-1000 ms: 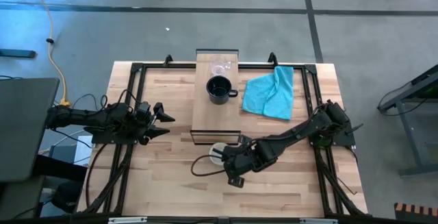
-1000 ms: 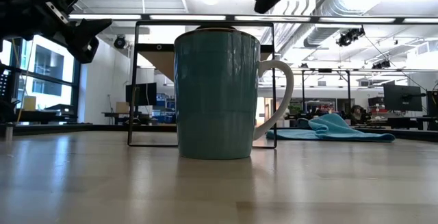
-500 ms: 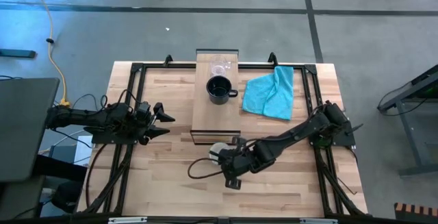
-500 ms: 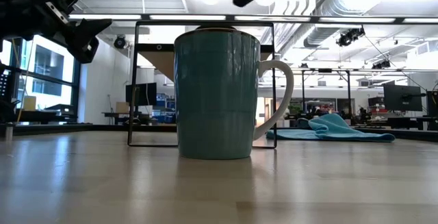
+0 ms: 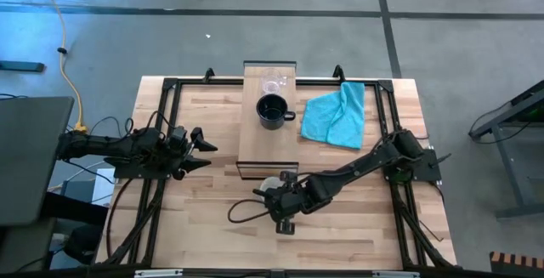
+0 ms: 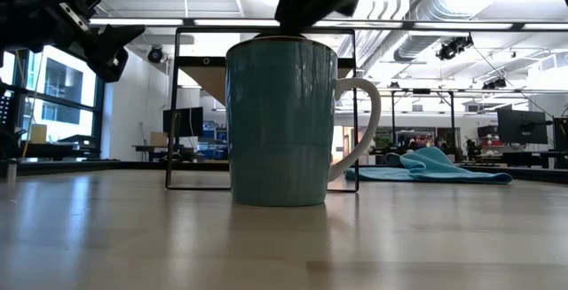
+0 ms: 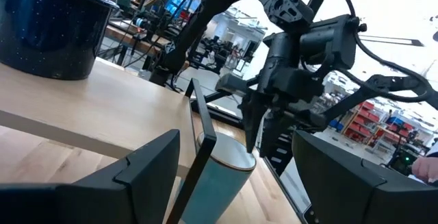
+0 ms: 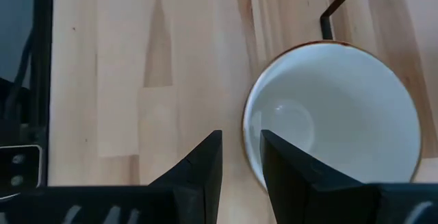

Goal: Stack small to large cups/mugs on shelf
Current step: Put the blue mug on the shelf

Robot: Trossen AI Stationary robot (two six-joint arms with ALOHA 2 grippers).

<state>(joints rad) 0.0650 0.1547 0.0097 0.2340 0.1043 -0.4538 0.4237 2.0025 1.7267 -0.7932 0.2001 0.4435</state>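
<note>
Right fingers point(image 8: 239, 166) nearly closed (a narrow gap), over the teal mug's rim, holding nothing

Workshop with a grey concrete floor point(image 5: 255, 40)

Dark lines point(image 5: 387, 23) cross the floor; a yellow cable point(image 5: 66, 53) trails at one side. Overhead ducts point(image 6: 426, 33), strip lights point(image 6: 266, 22) and a bright window point(image 6: 53, 86) show beyond.

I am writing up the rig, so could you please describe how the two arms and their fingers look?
Both arms are dark, jointed links carrying black cables. The left gripper ends in two pointed black fingers; the right gripper's fingers are flat, dark blades. Some white markings are visible.
</note>
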